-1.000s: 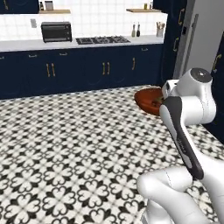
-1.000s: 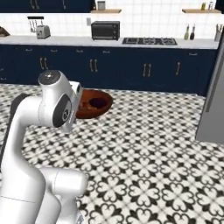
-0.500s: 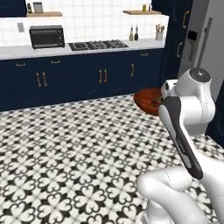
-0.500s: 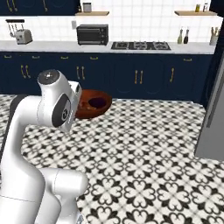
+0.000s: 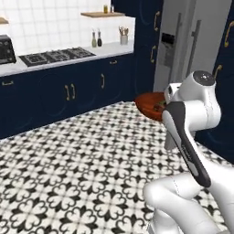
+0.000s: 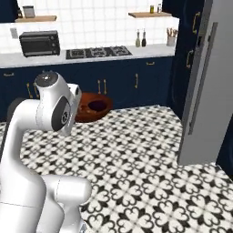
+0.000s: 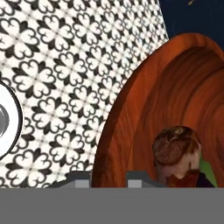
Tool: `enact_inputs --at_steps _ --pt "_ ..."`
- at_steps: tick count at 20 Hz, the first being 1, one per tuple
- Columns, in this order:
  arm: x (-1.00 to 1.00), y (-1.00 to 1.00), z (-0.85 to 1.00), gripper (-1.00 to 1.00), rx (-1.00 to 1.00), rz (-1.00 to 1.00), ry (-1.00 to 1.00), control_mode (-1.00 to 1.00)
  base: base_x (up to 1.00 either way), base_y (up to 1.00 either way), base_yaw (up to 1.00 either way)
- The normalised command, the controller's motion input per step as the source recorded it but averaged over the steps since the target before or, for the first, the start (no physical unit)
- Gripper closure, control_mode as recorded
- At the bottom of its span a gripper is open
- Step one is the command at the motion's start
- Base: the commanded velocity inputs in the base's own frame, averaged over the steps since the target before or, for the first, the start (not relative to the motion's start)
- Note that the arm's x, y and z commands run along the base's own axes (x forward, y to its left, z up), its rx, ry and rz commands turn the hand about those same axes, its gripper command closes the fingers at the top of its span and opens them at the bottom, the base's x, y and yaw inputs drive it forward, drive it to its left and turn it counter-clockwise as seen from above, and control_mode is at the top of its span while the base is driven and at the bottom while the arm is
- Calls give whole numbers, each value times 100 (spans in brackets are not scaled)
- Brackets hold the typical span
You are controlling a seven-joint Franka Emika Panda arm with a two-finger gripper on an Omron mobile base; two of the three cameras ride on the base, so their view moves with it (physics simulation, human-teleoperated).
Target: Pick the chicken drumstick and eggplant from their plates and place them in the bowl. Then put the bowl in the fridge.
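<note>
The bowl [image 6: 93,107] hangs in the air above the patterned floor [image 6: 136,150], in front of the navy cabinets [image 6: 118,84], carried by the arm. In the hand view the gripper [image 7: 109,178] sits at the rim of the bowl, with its two tips close together on each side of the wall, so I judge the jaws are clenched on the rim of the bowl.

The bowl is round and deep, reddish-brown like turned wood, with soft darker rings inside. It looks stiff and smooth, probably a little slippery. Because it is held by one edge only, its weight hangs to one side of the grip, so it may tilt or turn if the move is quick.

Inside it lies the chicken drumstick [image 7: 177,151], brown and bumpy, with a bulbous end. Just beside it, at the lower edge of the hand view, a dark purple piece shows, which I take for the eggplant [image 7: 203,180]; a small green part is near it. Both are loose and can roll on the curved wall.

The fridge [image 6: 207,86] stands at the right, tall, grey and metallic. Its door looks open toward the robot, but the shelves are not visible.
</note>
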Motion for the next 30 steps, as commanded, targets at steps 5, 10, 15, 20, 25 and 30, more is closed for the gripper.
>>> enact_inputs --at_steps 5,10,15,20,25,30 --pt "0 0 0 100 0 0 0 100 97 92 -58" --pt "0 0 0 100 0 0 0 100 97 99 -57" --pt "0 0 0 100 0 0 0 100 97 97 -58" --pt "0 0 0 100 0 0 0 100 85 99 -58" --pt "0 0 0 100 0 0 0 100 80 98 -59" --pt "0 0 0 100 0 0 0 100 78 100 -56"
